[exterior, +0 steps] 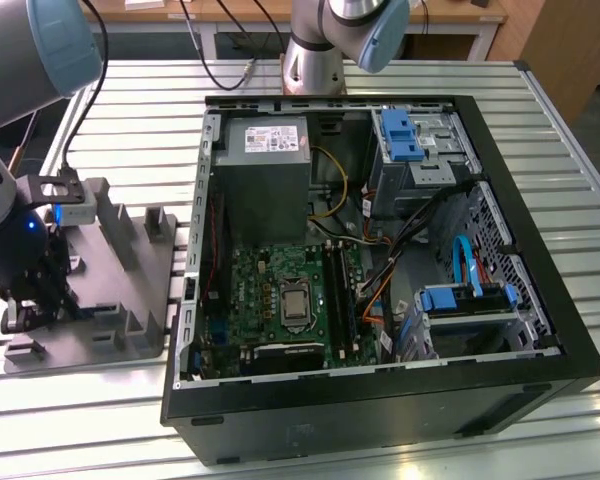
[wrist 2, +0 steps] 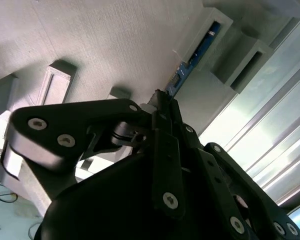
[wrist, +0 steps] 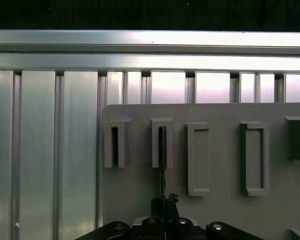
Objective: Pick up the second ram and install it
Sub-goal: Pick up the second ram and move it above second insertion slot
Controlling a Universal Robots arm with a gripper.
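The second ram [wrist 2: 196,54] is a thin dark board with a blue-green edge, standing on edge in a slot of the grey fixture block [wrist 2: 90,40]. In the first wrist view I see the ram [wrist: 161,160] edge-on, running from a slot down to my gripper [wrist: 162,201]. My gripper [wrist 2: 161,100] has its dark fingers closed together on the near end of the stick. In the exterior view the gripper [exterior: 40,300] sits low over the fixture block [exterior: 130,300] at the exterior view's left, apart from the computer.
An open computer case [exterior: 380,400] lies on the slatted metal table [exterior: 580,160]. Inside are a green motherboard [exterior: 270,290] with long memory slots [exterior: 342,290], a grey power supply [exterior: 262,165], blue drive bays [exterior: 400,135] and loose cables. The fixture has further raised slots [wrist: 252,157].
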